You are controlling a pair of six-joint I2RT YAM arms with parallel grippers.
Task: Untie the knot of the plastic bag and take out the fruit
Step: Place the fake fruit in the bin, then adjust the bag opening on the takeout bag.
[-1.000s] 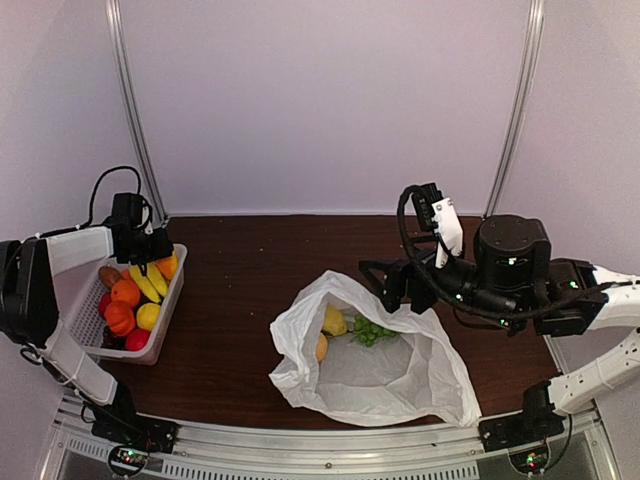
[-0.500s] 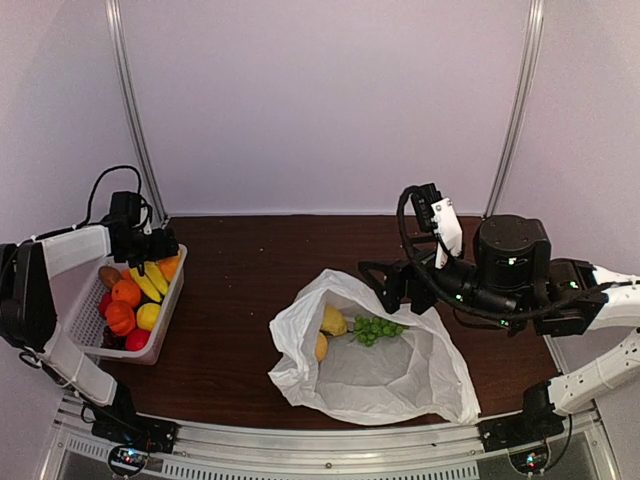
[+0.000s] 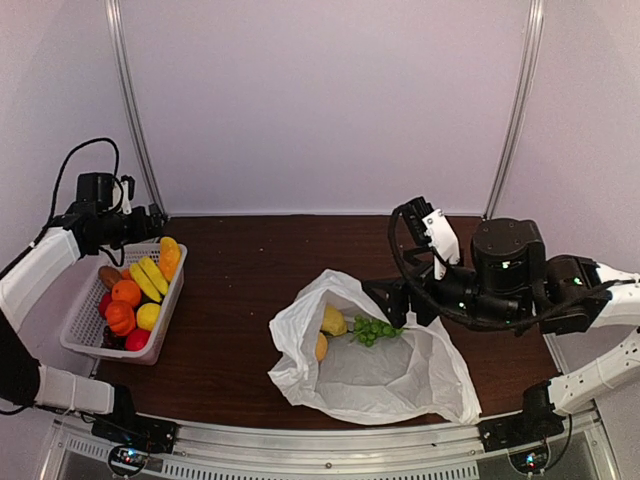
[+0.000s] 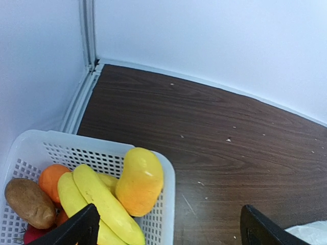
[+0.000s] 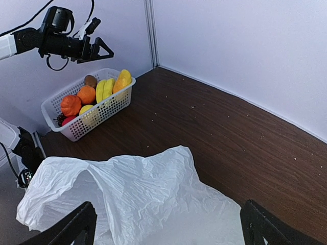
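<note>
- So, the bag [image 3: 385,375] lies on the table [image 3: 240,270], centre-right, with its mouth gaping open.
- Fruit inside sits at the bag's far-left end: green grapes [image 3: 372,329], a yellow fruit [image 3: 334,320] just beside them, and an orange-yellow one [image 3: 321,347] partly under the rim.
- Right gripper [image 5: 168,209] is at the bag's far edge, fingers spread wide, nothing between them. Cannot tell if it touches the plastic.
- Basket [image 3: 80,322] at far left holds a mango [image 4: 139,181] leaning on the rim, bananas [image 4: 97,196], kiwi [image 4: 28,201], orange [image 4: 53,178], ribbed orange fruit [image 3: 119,318], lemon [image 3: 148,316] and red apple [image 3: 137,340].
- Left gripper [image 4: 169,214] hangs above the basket's far end, fingers spread, empty, well apart from the bag.
</note>
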